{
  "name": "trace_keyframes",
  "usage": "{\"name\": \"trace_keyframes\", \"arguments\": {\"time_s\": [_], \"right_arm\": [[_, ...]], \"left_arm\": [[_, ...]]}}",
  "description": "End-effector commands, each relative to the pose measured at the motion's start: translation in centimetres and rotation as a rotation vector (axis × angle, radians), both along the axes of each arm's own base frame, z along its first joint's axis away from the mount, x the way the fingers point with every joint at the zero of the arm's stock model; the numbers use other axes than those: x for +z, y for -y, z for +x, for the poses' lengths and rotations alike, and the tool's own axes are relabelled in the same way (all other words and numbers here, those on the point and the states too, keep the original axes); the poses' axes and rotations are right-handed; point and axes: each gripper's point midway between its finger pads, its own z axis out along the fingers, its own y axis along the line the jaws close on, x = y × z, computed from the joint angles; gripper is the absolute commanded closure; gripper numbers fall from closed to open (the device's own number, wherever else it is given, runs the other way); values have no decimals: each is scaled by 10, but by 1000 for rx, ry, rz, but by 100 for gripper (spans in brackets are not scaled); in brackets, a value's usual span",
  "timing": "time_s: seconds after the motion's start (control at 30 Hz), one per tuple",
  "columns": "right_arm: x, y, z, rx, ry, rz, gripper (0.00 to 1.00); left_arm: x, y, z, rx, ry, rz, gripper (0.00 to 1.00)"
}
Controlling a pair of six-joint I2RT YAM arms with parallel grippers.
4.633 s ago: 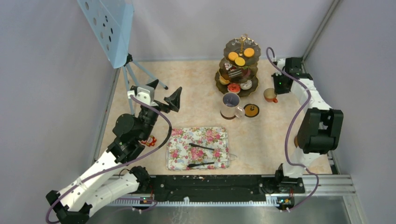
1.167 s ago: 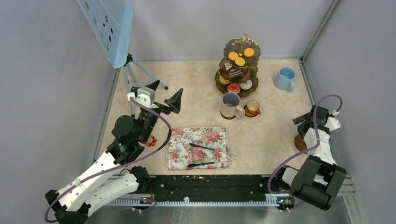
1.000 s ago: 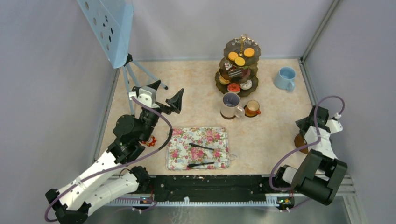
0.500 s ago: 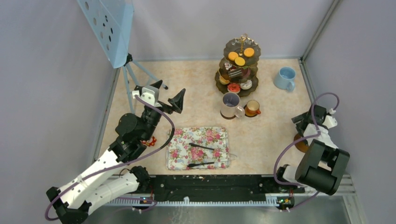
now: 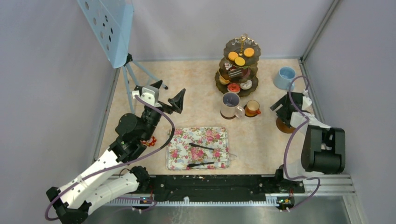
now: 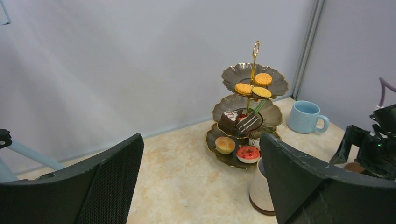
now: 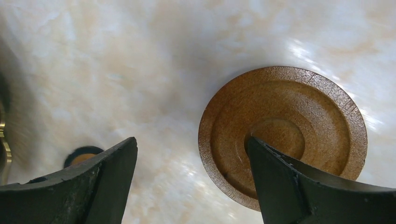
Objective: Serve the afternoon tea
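Your right fingers [image 7: 303,191] stand spread, grasping nothing, one tip over the round brown textured saucer [image 7: 282,133] lying flat on the desk at 4 o'clock of the small orange-brown cup [image 5: 252,108]; left fingers [image 6: 102,186] likewise released, with the dark scalloped three-tier stand [image 6: 233,74] of sweets at that cup's 12 o'clock.

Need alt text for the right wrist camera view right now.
A round brown saucer lies on the marbled beige table, partly under one finger of the open right gripper. A small dark-rimmed orange thing shows at lower left.
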Motion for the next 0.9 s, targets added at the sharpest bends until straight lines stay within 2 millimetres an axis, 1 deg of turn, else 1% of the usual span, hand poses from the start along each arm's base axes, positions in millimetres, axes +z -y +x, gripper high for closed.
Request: {"name": "trace_keyframes", "arguments": {"time_s": [0.0,0.1,0.27,0.4,0.6,0.77,0.83,0.87], "right_arm": [[-10,-32,33,82,11,87,15],[-13,-43,50,85,27,101,15],[-15,-52,72,69,47,107,15],[-14,-56,83,63,58,116,16],[-14,-57,93,59,63,115,16],[-5,-57,98,70,77,108,16],[5,-59,98,81,81,108,16],[16,-59,97,89,94,103,15]], "left_arm": [[13,-2,-3,-3,41,-31,1],[14,-3,-3,2,42,-32,1],[15,-5,-4,5,48,-34,1],[16,-6,-5,5,51,-36,1],[19,-7,-8,1,58,-45,1],[20,-8,-8,0,60,-47,1],[19,-7,-8,-1,59,-46,1],[19,-7,-8,-1,58,-45,1]]}}
